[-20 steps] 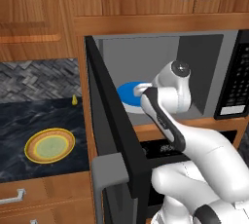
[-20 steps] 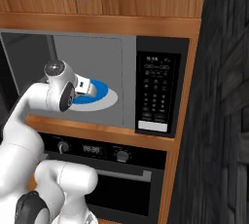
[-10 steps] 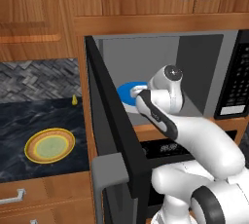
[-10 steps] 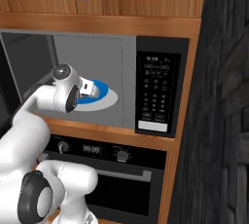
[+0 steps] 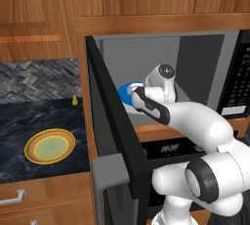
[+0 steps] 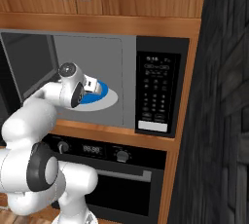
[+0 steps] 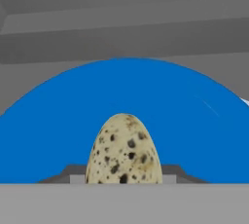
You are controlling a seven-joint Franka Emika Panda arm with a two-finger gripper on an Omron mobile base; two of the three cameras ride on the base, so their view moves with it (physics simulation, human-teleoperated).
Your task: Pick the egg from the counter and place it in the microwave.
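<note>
Wood-cabinet kitchen; dark marbled surface (image 5: pixel 29 121) at 9 o'clock in the left base view carries a yellow-rimmed green plate (image 5: pixel 50 146). Microwave (image 6: pixel 97 79) stands open, door (image 5: pixel 114 141) swung wide. Gripper (image 7: pixel 124 181) is inside the cavity, clamped on the speckled egg (image 7: pixel 123 151), which hangs over the blue disc (image 7: pixel 53 135) on the turntable, filling the hand view from 9 to 3 o'clock. Step in hand: placing. Next move, by my judgement: lower until the egg meets the disc, release gently, withdraw without clipping the door.

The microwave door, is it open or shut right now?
Open. The microwave door swings out toward the camera, baring the grey inside and the blue disc, where the hand holds the egg.
</note>
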